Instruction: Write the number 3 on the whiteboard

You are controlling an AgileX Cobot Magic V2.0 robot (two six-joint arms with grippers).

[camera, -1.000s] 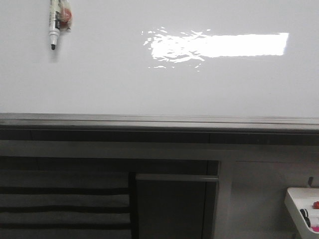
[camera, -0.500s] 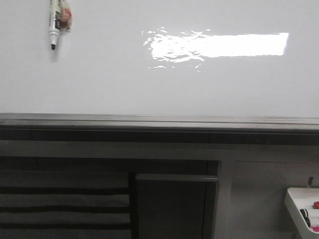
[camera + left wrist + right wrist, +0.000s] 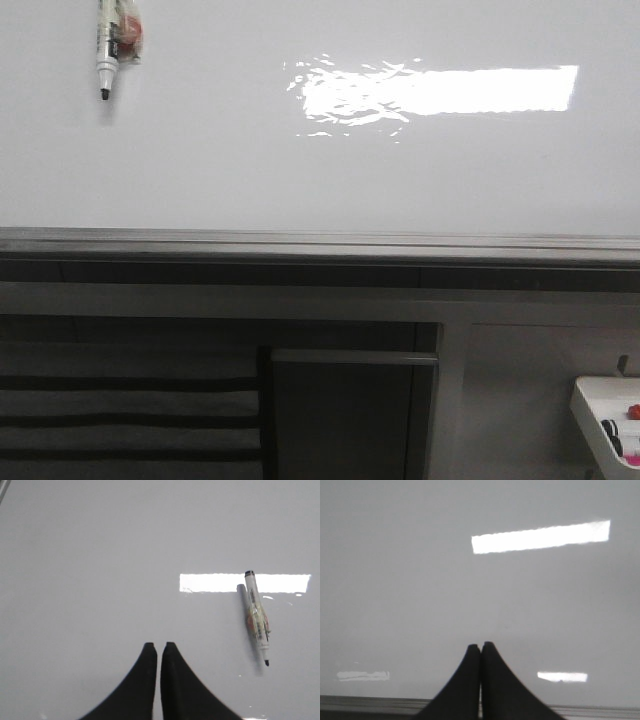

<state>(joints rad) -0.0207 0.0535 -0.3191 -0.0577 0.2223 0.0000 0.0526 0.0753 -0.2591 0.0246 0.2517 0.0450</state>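
Above the whiteboard point(image 3: 300, 170) rail, the marker point(image 3: 107, 50) is cut off by the top edge. Below the rail, the tray point(image 3: 600, 405) is cut by the right edge, its contents too small to identify.

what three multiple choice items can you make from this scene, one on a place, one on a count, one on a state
1. Where is the marker on the whiteboard in the front view?
A upper left
B lower right
C centre

2. How many markers hang on the board?
A one
B two
C four

3. How does the left tool stand?
A shut, empty
B wide open
C shut on the marker

Key: 1 A, it hangs near the top left corner. 2 A, only one shows there. 3 A, its tips meet with nothing between, the marker lying apart.
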